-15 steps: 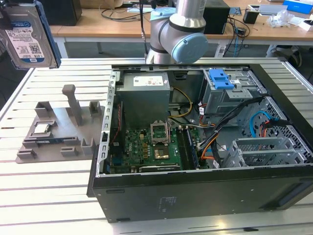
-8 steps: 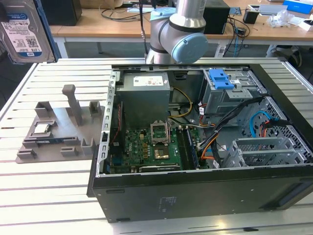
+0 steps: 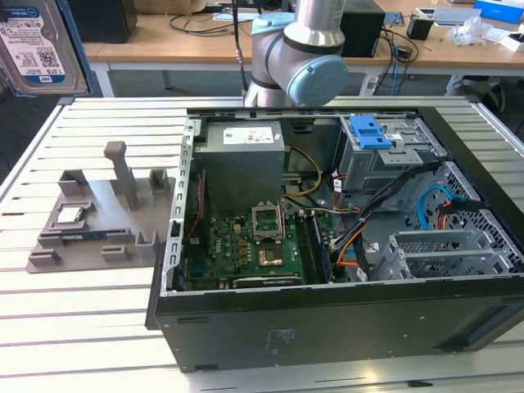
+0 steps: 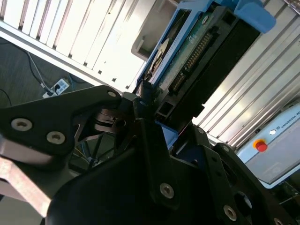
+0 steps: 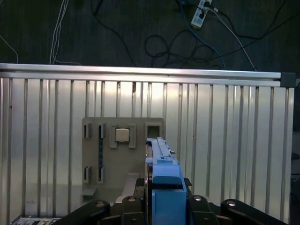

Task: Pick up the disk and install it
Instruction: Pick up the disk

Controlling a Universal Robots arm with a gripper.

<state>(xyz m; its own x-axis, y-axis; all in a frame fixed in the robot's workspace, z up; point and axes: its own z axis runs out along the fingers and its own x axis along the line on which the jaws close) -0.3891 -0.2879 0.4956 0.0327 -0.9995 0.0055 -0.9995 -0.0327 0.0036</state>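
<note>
The disk (image 3: pixel 37 49), silver with a white-and-blue label and a blue bracket, hangs high at the exterior view's upper left, above the table. In the second wrist view its circuit-board side (image 4: pixel 197 47) runs away from my gripper (image 4: pixel 150 110), whose black fingers (image 4: pixel 140 101) clamp its near end. The first wrist view has the disk (image 5: pixel 161 159) edge-on, its blue bracket pinched in my gripper (image 5: pixel 164 190), above the grey holder tray (image 5: pixel 154 129).
An open computer case (image 3: pixel 327 319) lies on the slatted table, with a grey power-supply box (image 3: pixel 241 164) and a drive cage with a blue latch (image 3: pixel 372 135) inside. The grey holder tray (image 3: pixel 90 213) beside it carries a small processor chip (image 5: pixel 123 135).
</note>
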